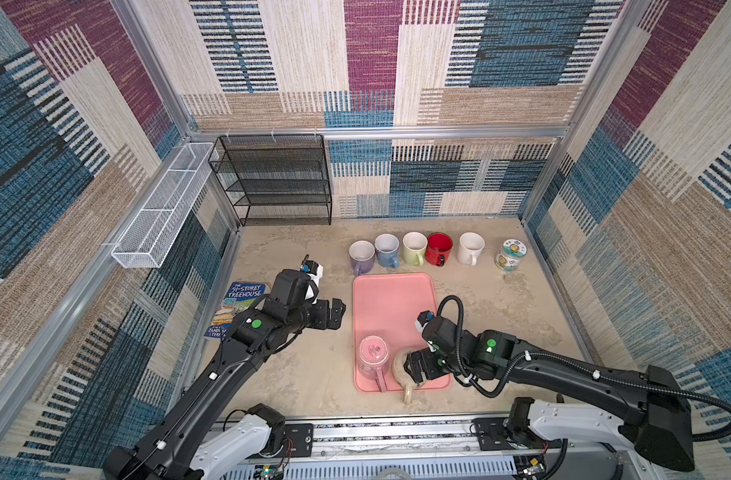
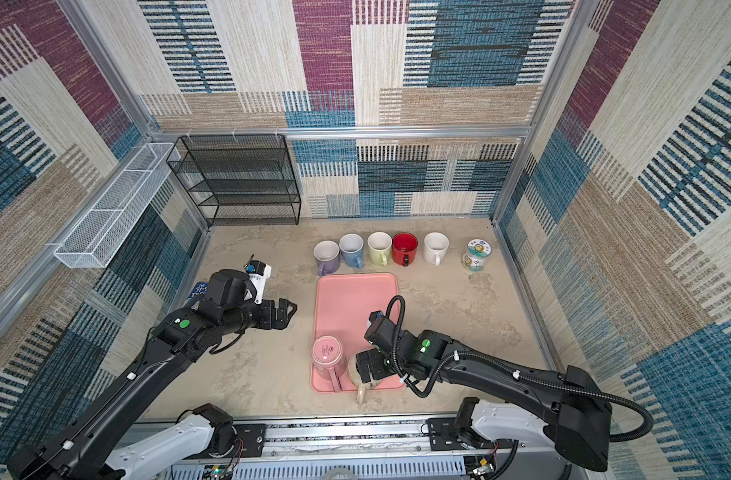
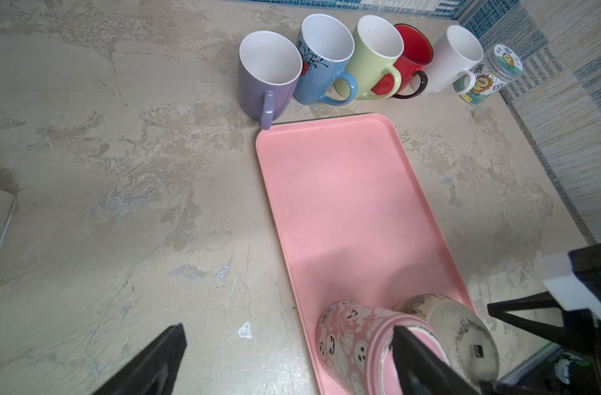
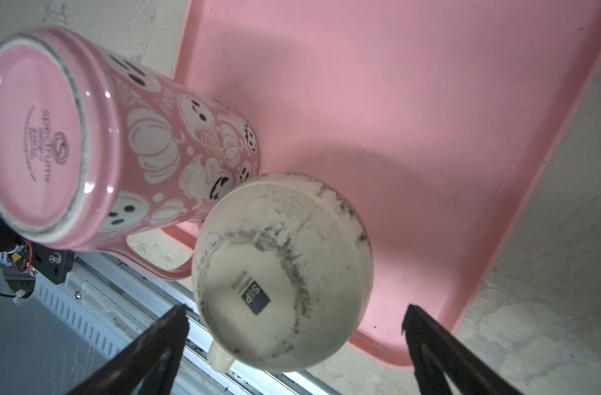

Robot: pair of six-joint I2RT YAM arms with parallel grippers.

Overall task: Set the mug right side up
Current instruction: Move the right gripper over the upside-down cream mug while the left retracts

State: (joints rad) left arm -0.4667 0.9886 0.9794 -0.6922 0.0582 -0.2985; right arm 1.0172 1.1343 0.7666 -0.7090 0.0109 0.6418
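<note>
Book (image 1: 241,297); black rack (image 1: 272,178); white basket (image 1: 164,201); jar (image 1: 509,254)

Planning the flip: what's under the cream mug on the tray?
The pink tray; the cream mug stands upside down on its near end, base up. Its inside is covered.

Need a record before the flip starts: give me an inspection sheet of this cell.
Surface: mottled beige table, nothing spilled.
Job's things: pink mug and cream mug, both base-up at the near end of the pink tray; the cream handle overhangs the tray edge.
Clutter: five upright mugs in a row, jar, book.
Grippers: left gripper open over bare table; right gripper open, poised at the cream mug.
Cables: black hose loops off the right arm.
Surroundings: black rack, white basket, patterned walls.
</note>
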